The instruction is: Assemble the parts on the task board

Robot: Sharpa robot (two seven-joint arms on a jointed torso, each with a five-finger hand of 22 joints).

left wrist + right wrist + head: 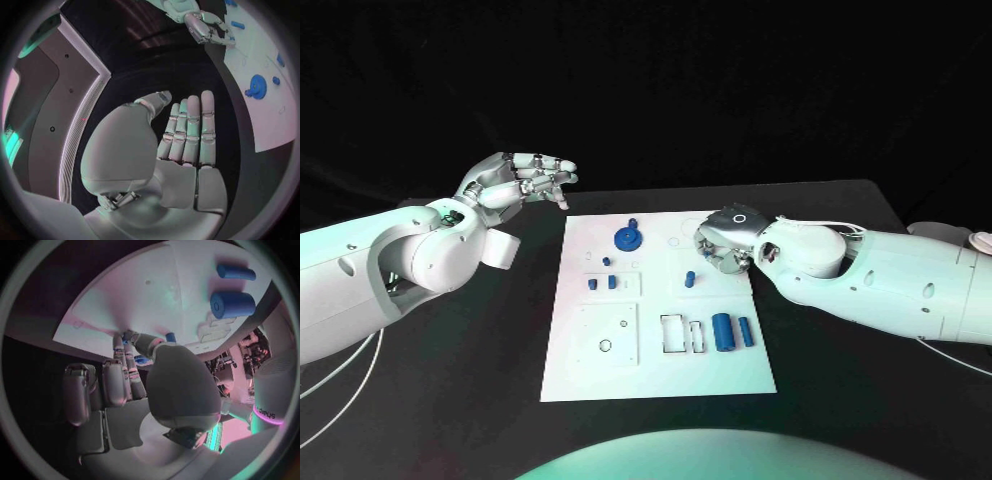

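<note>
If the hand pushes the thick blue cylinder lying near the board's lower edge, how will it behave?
The thick blue cylinder lies on its side on the flat white task board, so it would probably roll sideways. It looks rigid and smooth, likely plastic, so it may slip in the fingers. It seems light.

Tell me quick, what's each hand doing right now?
Left hand: open, holding nothing, off the board.
Right hand: over the board; cannot tell if it holds anything.

Left robot hand [519,180] hovers raised, fingers loosely curled and empty; right robot hand [730,238] reaches down, fingertips bunched.
</note>
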